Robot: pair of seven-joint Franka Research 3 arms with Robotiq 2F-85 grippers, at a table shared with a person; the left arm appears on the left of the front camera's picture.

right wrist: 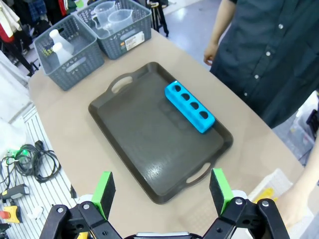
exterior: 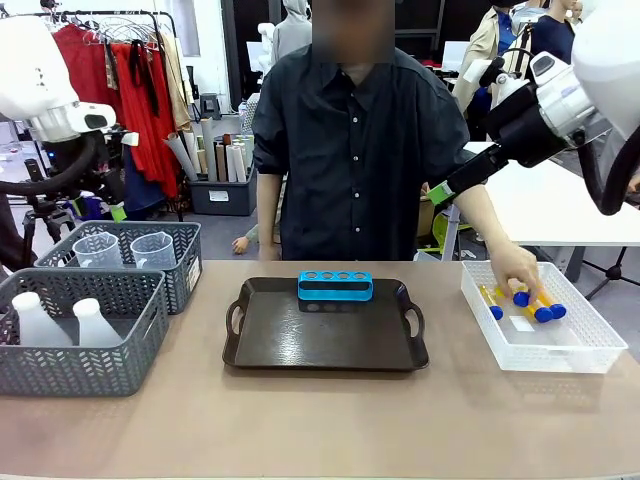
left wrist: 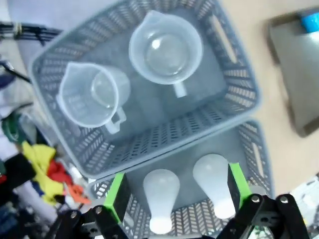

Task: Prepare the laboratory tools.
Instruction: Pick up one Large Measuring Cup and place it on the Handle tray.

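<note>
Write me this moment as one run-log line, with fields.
left hand: open, above grey baskets | right hand: open, raised | blue rack: empty, on brown tray | person's hand: on tubes in white basket

front view faces the person (exterior: 355, 150) across the table (exterior: 320, 420); both wrist views look down, sharing baskets (left wrist: 164, 137), tray (right wrist: 149, 149).

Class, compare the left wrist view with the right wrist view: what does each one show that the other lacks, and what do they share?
Left wrist view's extra: the open left gripper and a look straight down into the empty beakers.
Right wrist view's extra: the open right gripper, the person in a dark shirt, and the four empty holes of the blue rack.
Shared: the grey baskets holding beakers and flasks, plus the dark tray and the rack.
</note>
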